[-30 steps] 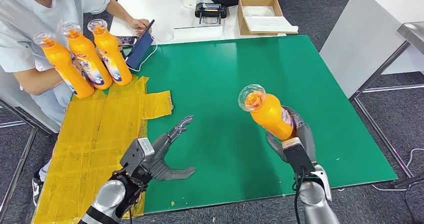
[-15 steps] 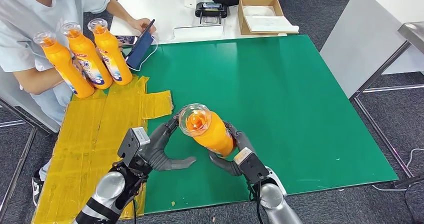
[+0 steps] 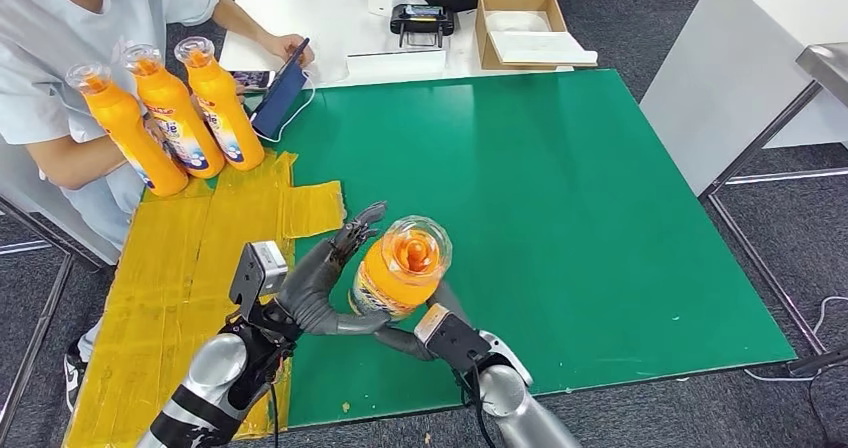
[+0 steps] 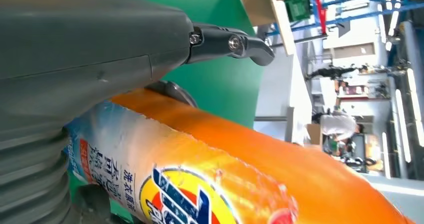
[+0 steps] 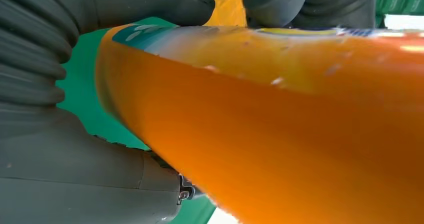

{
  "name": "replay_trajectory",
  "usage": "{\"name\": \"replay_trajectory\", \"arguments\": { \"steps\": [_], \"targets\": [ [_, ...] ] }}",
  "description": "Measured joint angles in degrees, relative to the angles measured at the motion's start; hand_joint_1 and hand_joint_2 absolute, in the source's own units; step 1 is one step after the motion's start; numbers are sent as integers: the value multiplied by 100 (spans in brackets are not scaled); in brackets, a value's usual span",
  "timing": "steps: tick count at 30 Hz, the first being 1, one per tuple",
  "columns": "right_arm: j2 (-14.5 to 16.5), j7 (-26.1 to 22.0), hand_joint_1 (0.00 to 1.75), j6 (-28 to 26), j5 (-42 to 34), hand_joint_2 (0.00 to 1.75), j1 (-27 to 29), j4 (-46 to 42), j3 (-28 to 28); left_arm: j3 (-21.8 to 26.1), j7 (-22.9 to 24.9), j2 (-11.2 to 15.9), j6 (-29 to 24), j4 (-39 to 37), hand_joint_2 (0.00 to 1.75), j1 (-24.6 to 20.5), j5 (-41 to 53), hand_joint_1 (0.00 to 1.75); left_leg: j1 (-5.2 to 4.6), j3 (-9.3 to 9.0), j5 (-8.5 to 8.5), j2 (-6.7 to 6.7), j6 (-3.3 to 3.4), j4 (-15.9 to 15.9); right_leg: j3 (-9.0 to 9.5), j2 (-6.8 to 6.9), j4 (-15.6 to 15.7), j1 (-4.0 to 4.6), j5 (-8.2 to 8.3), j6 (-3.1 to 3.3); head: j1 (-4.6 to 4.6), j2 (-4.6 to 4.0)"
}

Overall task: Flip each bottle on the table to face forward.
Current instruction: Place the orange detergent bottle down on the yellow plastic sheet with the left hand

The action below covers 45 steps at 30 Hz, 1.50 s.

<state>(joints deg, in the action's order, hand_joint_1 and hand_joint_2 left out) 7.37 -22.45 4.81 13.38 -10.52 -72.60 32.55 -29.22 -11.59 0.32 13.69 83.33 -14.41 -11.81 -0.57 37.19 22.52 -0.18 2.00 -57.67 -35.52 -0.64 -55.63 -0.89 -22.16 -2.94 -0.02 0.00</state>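
Item, orange detergent bottle (image 3: 398, 273) near the green table (image 3: 560, 168) front edge: I am holding it in the right hand (image 3: 432, 330), left hand (image 3: 318, 290) cupping its labelled side; releasing right only once left is gripping firmly.

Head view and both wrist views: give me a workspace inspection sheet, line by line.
Surface: green table mat, with yellow taped sheeting along its left side.
Job's things: one orange plastic bottle with a clear cap between both hands, label showing in the left wrist view; three matching orange bottles upright at the far left.
Clutter: small scrap near the front edge.
Hands: right hand holds the bottle, left hand open at its side.
Cables: black cable on the right forearm.
Surroundings: seated person; white table with cardboard box.
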Motion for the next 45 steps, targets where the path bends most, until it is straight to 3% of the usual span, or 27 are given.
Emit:
{"name": "replay_trajectory", "arguments": {
  "steps": [13,14,17,18,45],
  "targets": [
    [-1,-139,175,5,-243,175,-119,291,250,-160,-191,5,638,145,175,47,-736,0,-1,5,1,-1,0,0,-3,0,0,0,0,0,-1,0],
    [-1,-151,175,9,-254,175,-119,306,252,-172,-203,5,648,170,175,60,-767,20,-1,5,1,-1,0,0,-3,0,0,0,0,0,-1,0],
    [-1,-175,175,19,-274,175,-119,344,263,-201,-252,5,650,225,175,99,-796,149,0,4,1,-1,0,0,-3,0,0,0,0,0,-1,0],
    [-1,-181,175,19,-281,175,-119,356,268,-208,-281,5,648,240,175,111,-781,172,0,5,1,-1,0,0,-3,0,0,0,0,0,0,0],
    [-1,-285,175,63,-327,175,-119,476,322,-314,-674,7,519,434,175,236,-200,175,-1,5,1,0,0,0,-5,0,0,0,0,0,0,0]
  ]
}}
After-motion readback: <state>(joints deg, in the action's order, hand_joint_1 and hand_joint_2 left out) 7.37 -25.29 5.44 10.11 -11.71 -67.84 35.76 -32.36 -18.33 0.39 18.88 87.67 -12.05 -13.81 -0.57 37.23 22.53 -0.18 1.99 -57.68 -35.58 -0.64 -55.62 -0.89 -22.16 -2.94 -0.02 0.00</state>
